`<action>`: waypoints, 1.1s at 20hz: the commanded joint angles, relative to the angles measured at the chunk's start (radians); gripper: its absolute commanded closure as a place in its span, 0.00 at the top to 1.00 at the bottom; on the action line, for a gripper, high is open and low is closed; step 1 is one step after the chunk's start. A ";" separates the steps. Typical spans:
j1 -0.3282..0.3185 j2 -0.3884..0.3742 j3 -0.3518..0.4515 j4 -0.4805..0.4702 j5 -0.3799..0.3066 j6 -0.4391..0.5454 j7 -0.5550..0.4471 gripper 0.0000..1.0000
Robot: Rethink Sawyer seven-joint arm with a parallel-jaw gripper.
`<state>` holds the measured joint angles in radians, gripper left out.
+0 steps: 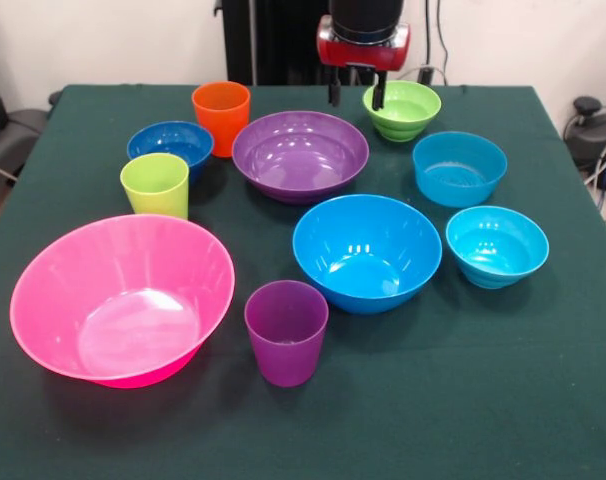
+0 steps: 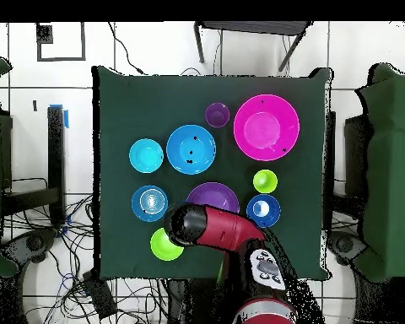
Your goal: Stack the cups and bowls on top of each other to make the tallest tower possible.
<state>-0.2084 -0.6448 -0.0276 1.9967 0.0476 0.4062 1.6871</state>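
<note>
A: We start with the gripper (image 1: 356, 93): its two dark fingers (image 1: 335, 90) hang apart with nothing between them, above the table's far side between the purple bowl (image 1: 300, 155) and the lime green bowl (image 1: 401, 109).

B: Going left to right in the front view, we see the huge pink bowl (image 1: 122, 298) nearest the camera, with the lime green cup (image 1: 155, 185) behind it and the small dark blue bowl (image 1: 170, 146) behind that.

A: Then we have the orange cup (image 1: 221, 117), upright beside the dark blue bowl, and the purple cup (image 1: 286, 331) up front.

B: The medium blue bowl (image 1: 367, 251) sits just in front of the purple one. On the right we count two turquoise bowls (image 1: 459, 167), apart from each other.

A: We see no tower; everything stands singly on the green table (image 1: 543, 400).
</note>
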 commanded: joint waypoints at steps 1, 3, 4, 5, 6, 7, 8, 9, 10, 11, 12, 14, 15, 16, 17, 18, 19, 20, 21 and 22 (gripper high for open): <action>0.012 0.024 0.087 -0.043 -0.016 0.030 0.087 1.00; 0.008 0.025 0.090 -0.041 -0.016 0.027 0.084 1.00; 0.007 0.025 0.092 -0.040 -0.016 0.026 0.083 1.00; 0.005 0.026 0.094 -0.040 -0.016 0.024 0.082 1.00; 0.004 0.026 0.095 -0.040 -0.017 0.024 0.080 1.00; 0.002 0.026 0.096 -0.039 -0.018 0.023 0.079 1.00; 0.001 0.026 0.097 -0.039 -0.018 0.023 0.077 1.00; 0.000 0.026 0.098 -0.038 -0.018 0.022 0.076 1.00; -0.001 0.026 0.099 -0.038 -0.019 0.022 0.075 1.00; -0.002 0.026 0.100 -0.038 -0.020 0.022 0.073 1.00; -0.003 0.026 0.101 -0.039 -0.020 0.022 0.072 1.00; -0.005 0.026 0.103 -0.039 -0.022 0.022 0.069 1.00; -0.006 0.027 0.103 -0.039 -0.022 0.021 0.068 1.00; -0.006 0.027 0.104 -0.039 -0.022 0.020 0.067 1.00; -0.002 0.026 0.100 -0.040 -0.022 0.022 0.070 1.00; 0.002 0.024 0.097 -0.041 -0.022 0.025 0.073 1.00; 0.006 0.023 0.093 -0.042 -0.022 0.027 0.076 1.00; 0.010 0.022 0.090 -0.043 -0.022 0.029 0.080 1.00; 0.010 0.022 0.091 -0.038 -0.019 0.021 0.085 1.00; 0.009 0.023 0.093 -0.033 -0.016 0.012 0.090 1.00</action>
<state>-0.2081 -0.6448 -0.0247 1.9967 0.0476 0.4062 1.6871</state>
